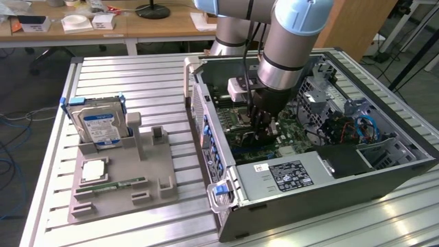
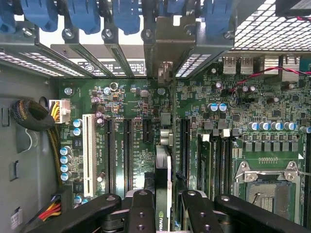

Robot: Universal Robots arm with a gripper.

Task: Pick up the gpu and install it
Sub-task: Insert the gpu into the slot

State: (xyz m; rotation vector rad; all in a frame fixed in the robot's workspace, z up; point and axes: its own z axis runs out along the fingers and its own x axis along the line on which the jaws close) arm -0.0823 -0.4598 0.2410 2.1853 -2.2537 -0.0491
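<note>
Gripper (image 2: 163,206) sits partway closed, clamped edge-on around the gpu (image 2: 164,182); the card runs straight out from between the fingers (image 2: 141,211) toward the rear of the case. Held thin-edge-down, I judge so its connector edge can meet a slot. Card is over the motherboard (image 2: 243,121), lined up between the black expansion slots (image 2: 129,145); its silver bracket (image 2: 167,53) stands at the rear slot opening under the blue clips (image 2: 126,14). Whether it's fully seated, can't tell. In the exterior view the arm reaches down into the open pc case (image 1: 384,170). Further off, on the exterior view's left, the grey fixture (image 1: 123,185) carries the hard drive (image 1: 98,126) upright and the memory stick (image 1: 110,186) flat.
</note>
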